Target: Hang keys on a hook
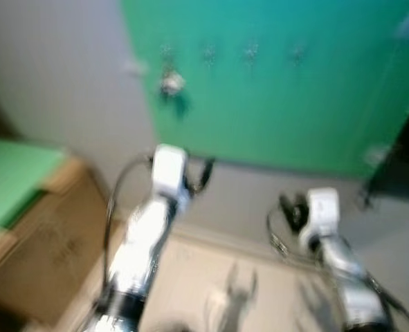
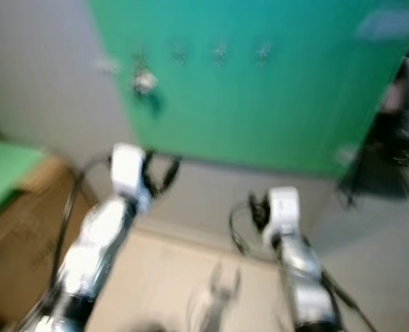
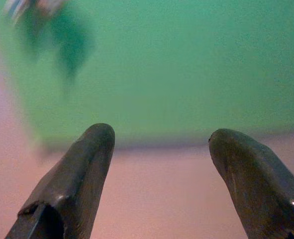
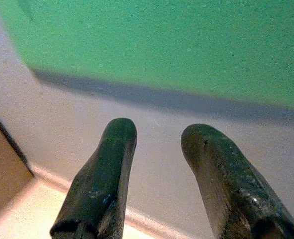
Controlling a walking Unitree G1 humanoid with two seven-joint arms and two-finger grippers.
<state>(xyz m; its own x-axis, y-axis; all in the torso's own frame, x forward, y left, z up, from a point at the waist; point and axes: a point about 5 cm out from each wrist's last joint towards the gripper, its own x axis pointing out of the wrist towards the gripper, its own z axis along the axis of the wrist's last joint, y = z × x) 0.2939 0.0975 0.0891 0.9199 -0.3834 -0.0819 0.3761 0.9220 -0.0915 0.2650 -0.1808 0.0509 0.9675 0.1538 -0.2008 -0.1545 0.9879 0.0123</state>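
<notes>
The picture is blurred by motion. A green board hangs on the grey wall with a row of several small hooks near its top. A bunch of keys hangs from the leftmost hook. My left gripper is raised below the keys and apart from them, open and empty; the left wrist view has the keys in a corner above the fingers. My right gripper is lower, to the right, open and empty, pointing at the wall under the board.
A cardboard box with a green sheet on top stands at the left. A dark object stands at the right edge by the wall. The beige floor meets the wall just ahead.
</notes>
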